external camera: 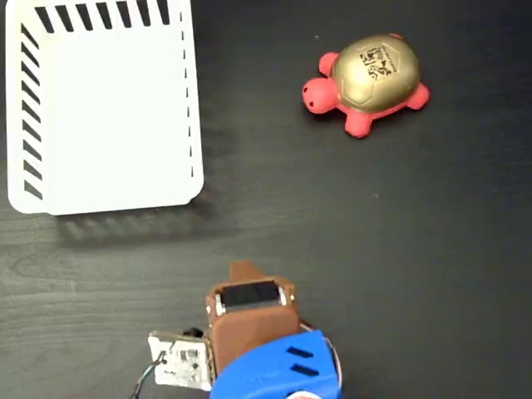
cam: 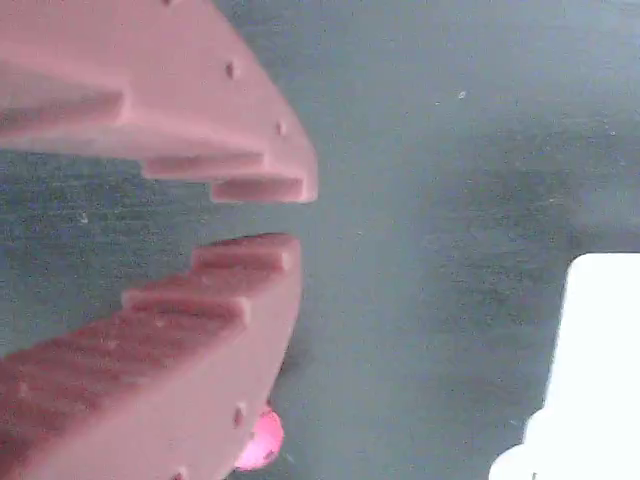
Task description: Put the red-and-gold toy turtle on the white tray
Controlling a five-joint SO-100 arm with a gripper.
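Turtle first, since the job is about it: it sits on the dark bench [external camera: 399,249] at the upper right of the fixed view, well apart from the arm and from the tray.

Nearest to the camera's lower edge in that view is the arm [external camera: 258,345], with a brown wrist part, a blue cover below it and a small white circuit board at its left. Its gripper [cam: 290,215] is best seen in the wrist view: two reddish ridged fingers [cam: 150,330], the tips a small gap apart, nothing between them. So the jaws stand slightly parted and empty, above bare bench. In the fixed view only a brown tip of it shows above the wrist.

Under the lower finger in the wrist view, a small pink-red bit peeks out; I cannot tell for sure what it is.

Farther up, the turtle [external camera: 368,81] rests upright, gold shell on top with a dark logo, coral-red head pointing left, red legs on the bench.

At the upper left stands the tray [external camera: 100,187], white, with slanted slots in its walls, and nothing inside. A white corner of it also shows at the right edge of the wrist view.
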